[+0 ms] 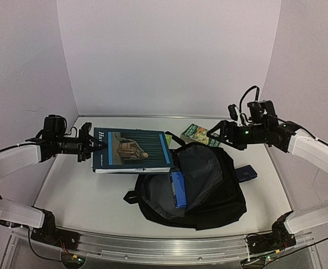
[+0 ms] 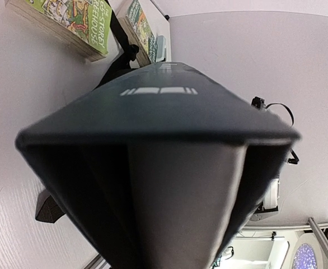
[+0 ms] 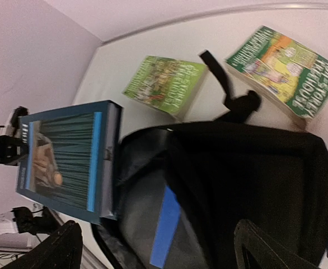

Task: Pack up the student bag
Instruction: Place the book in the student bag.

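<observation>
Student bag (image 1: 220, 196), seemingly open, on table (image 1: 80, 190)

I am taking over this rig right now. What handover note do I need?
Left gripper: shut on the teal book, held up with its far end at the bag mouth.
Right gripper: open, empty, above the bag's far edge.
Done: blue book stands inside the open bag.
To do: teal book in; a green book and a second one lie behind the bag; perhaps the pouch beside it.
</observation>
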{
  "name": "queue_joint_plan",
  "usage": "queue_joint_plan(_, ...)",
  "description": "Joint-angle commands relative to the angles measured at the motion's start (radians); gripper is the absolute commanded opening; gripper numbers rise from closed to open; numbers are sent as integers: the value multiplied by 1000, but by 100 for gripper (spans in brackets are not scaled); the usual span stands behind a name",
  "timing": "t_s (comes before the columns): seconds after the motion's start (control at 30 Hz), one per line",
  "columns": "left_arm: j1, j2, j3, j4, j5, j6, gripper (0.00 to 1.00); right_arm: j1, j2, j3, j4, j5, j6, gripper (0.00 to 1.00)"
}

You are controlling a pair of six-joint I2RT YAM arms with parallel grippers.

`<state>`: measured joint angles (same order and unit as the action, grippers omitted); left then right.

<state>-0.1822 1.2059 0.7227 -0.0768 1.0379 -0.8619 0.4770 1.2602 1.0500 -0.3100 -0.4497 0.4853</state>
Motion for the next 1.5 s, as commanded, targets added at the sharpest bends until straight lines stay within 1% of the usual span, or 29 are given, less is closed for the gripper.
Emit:
queue_joint_plan(0.0, 0, -4, -7, 70, -14, -33, 2, 0, -47, -10, -267, 171, -61, 92)
queue_joint_plan(0.1, -8, 3, -16, 72, -26, -47, 2, 4, -64, -71, -268, 4, -68, 87)
queue_joint_plan(0.17, -13, 12, -21, 73, -34, -59, 2, 9, -108, -120, -209, -102, -37, 85)
queue_joint_plan(0.2, -16, 15, -25, 85, -36, -67, 2, 9, -128, -136, -185, -127, -19, 84)
queue_joint_plan(0.23, -20, 21, -29, 104, -37, -79, 2, 10, -144, -145, -174, -129, -12, 83)
queue_joint_plan(0.33, -41, 32, -31, 126, -43, -91, 3, 10, -147, -161, -179, -65, -1, 82)
queue_joint_plan(0.47, -81, 41, -29, 155, -60, -117, 3, 12, -101, -196, -161, -52, 3, 82)
queue_joint_plan(0.6, -126, 64, -50, 264, -78, -198, 3, 14, -53, -204, -130, -50, 2, 78)
queue_joint_plan(0.67, -154, 76, -42, 258, -104, -200, 3, 15, -35, -196, -108, -53, 11, 69)
queue_joint_plan(0.7, -165, 83, -40, 251, -122, -201, 3, 16, -27, -189, -100, -57, 18, 61)
queue_joint_plan(0.73, -175, 90, -39, 248, -139, -204, 3, 19, -21, -183, -93, -64, 24, 52)
queue_joint_plan(0.8, -192, 106, -44, 261, -166, -227, 3, 20, -20, -169, -77, -80, 35, 30)
queue_joint_plan(0.83, -200, 115, -54, 284, -172, -245, 4, 20, -24, -160, -75, -81, 42, 21)
queue_joint_plan(0.9, -218, 136, -74, 341, -184, -283, 5, 22, -41, -145, -75, -81, 54, 9)
queue_joint_plan(0.93, -228, 147, -81, 360, -189, -298, 5, 23, -52, -139, -73, -86, 62, 4)
queue_joint_plan(0.97, -237, 162, -81, 368, -196, -307, 5, 23, -66, -135, -69, -92, 70, 1)
queue_joint_plan(1.0, -250, 175, -77, 369, -207, -311, 4, 24, -79, -134, -60, -97, 85, 0)
queue_joint_plan(1.13, -301, 238, -35, 325, -241, -288, 4, 26, -133, -125, -20, -111, 131, 0)
queue_joint_plan(1.27, -331, 300, 22, 283, -257, -261, 4, 25, -149, -110, -17, -98, 149, 0)
queue_joint_plan(1.47, -355, 316, 58, 264, -277, -249, 4, 27, -154, -91, 5, -105, 155, 0)
